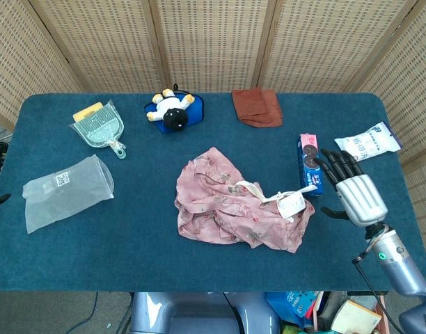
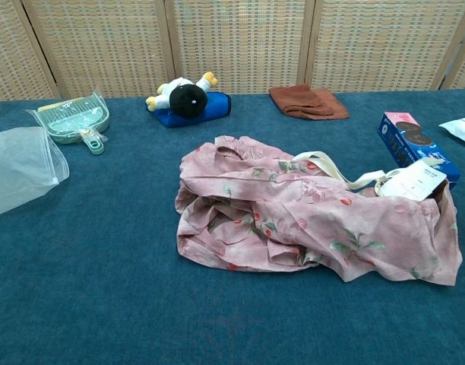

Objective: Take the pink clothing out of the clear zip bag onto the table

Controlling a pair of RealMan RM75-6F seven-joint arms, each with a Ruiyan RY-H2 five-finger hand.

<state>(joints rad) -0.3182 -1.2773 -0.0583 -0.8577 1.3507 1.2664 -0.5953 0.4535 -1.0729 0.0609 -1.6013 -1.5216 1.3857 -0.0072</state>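
Clothing lies mid-surface; we see our right robot hand spread wide, bag far left.

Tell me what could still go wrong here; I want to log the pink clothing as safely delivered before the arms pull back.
The right hand, open, hovers well above the pink clothing, whose white strap and paper tag trail toward it; a finger might snag them if the hand dips while retracting. The cookie box lies well below that hand and could get knocked only if it dips. The clear zip bag rests near the table's left edge and might slip off.
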